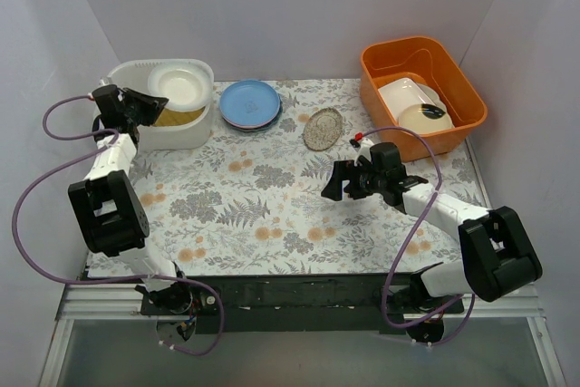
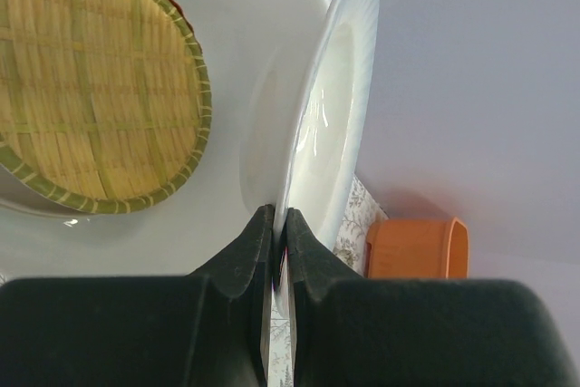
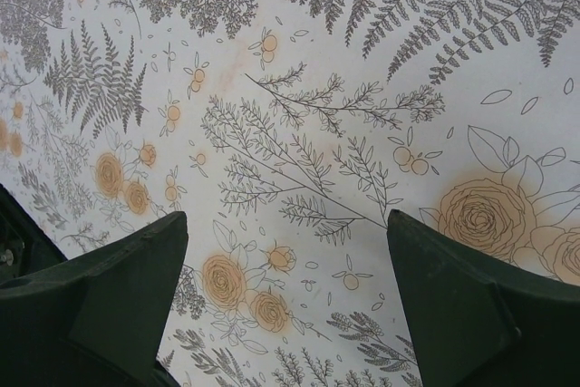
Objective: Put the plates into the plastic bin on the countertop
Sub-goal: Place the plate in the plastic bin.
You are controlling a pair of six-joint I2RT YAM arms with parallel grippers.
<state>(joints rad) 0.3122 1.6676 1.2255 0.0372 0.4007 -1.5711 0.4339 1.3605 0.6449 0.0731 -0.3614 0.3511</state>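
Note:
My left gripper (image 1: 154,102) is shut on the rim of the round white plate (image 1: 179,86) and holds it over the translucent white plastic bin (image 1: 125,72) at the back left. In the left wrist view the jaws (image 2: 279,222) pinch the plate (image 2: 331,106) edge-on. A yellow woven-pattern plate (image 2: 91,79) lies inside the bin below it. A blue plate on a small stack (image 1: 250,103) sits on the countertop (image 1: 272,197) right of the bin. My right gripper (image 1: 337,180) is open and empty above the countertop (image 3: 299,88), its midpoint in the right wrist view (image 3: 285,233) over bare print.
A small speckled oval dish (image 1: 323,128) lies right of the blue plate. The orange tub (image 1: 464,88) at the back right holds a white rectangular dish (image 1: 406,93) and a cream dish with a black blob (image 1: 426,118). The tub also shows in the left wrist view (image 2: 417,246).

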